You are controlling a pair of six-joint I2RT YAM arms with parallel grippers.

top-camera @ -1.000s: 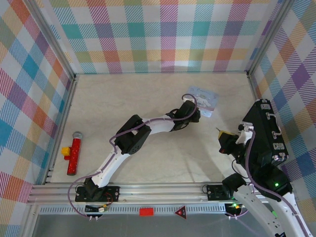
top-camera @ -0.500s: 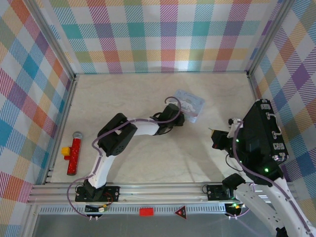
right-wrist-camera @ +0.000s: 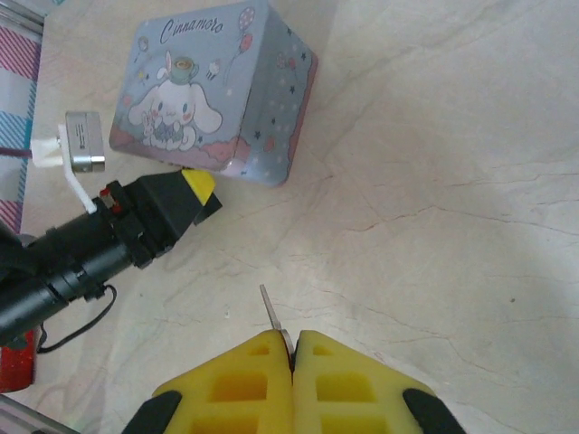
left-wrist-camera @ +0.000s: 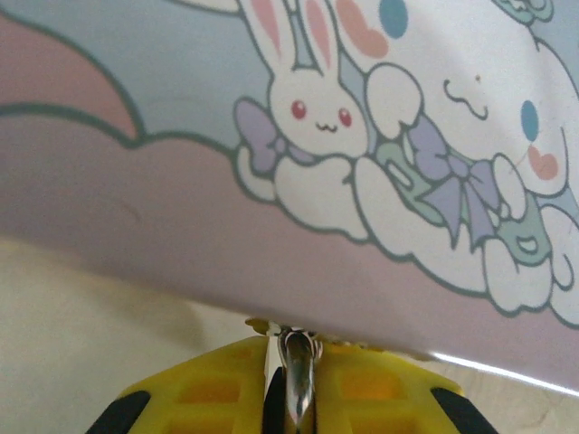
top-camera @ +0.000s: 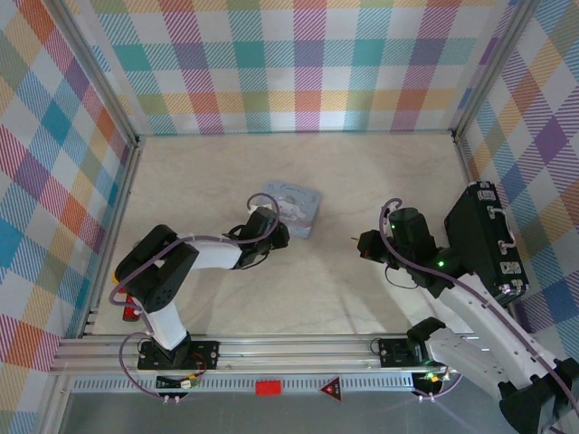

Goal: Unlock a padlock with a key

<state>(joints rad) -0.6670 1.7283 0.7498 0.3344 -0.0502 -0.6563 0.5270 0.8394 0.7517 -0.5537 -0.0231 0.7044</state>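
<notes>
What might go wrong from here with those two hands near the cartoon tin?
The key pokes out of the shut right hand as a thin sliver; pushing it in may twist or slip it. The padlock is pinched in the left hand tight against the tin, its keyhole hidden, so aiming looks hard.

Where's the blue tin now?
Top view: the pale blue tin is mid-table, at the tip of the left end effector, which pinches the padlock at its edge; the right end effector, holding the key, is apart on its right.
</notes>
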